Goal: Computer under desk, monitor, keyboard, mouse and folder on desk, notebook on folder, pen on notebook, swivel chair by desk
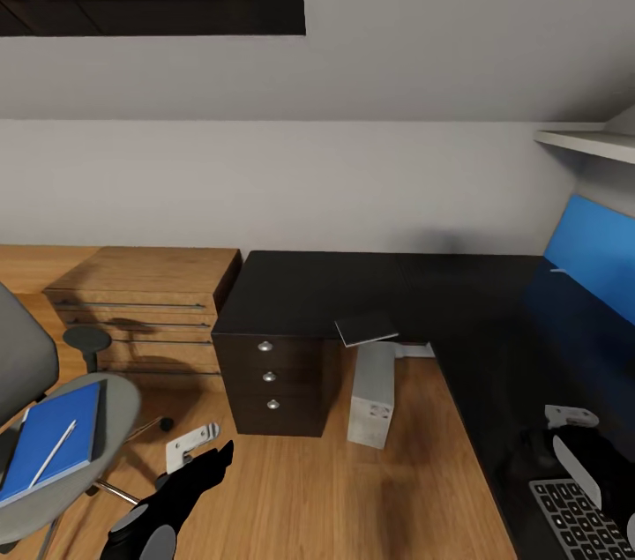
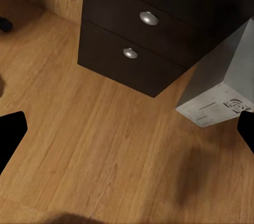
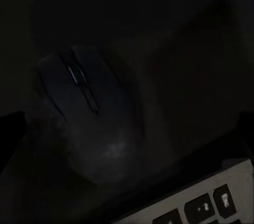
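The swivel chair (image 1: 119, 406) stands at the left, with the blue folder (image 1: 48, 441) on its seat and the white pen (image 1: 53, 452) lying on the folder. The black desk (image 1: 317, 287) runs along the wall and down the right side. Under it stands the grey computer (image 1: 370, 397) (image 2: 222, 84). A dark flat notebook (image 1: 366, 329) overhangs the desk edge. The monitor (image 1: 591, 265) shows a blue face at the right. My left gripper (image 1: 198, 472) (image 2: 127, 134) hangs open over the floor. My right gripper (image 1: 573, 445) (image 3: 127, 126) is open just over the mouse (image 3: 87, 113), beside the keyboard (image 1: 578, 516) (image 3: 211, 205).
A light wooden dresser (image 1: 150, 295) with bar handles stands left of the desk drawers (image 1: 273, 379) (image 2: 132, 39). The chair's chrome base (image 1: 190, 444) lies close to my left gripper. A white shelf (image 1: 586, 141) juts out at the upper right. Open wooden floor (image 1: 353, 498) lies between chair and desk.
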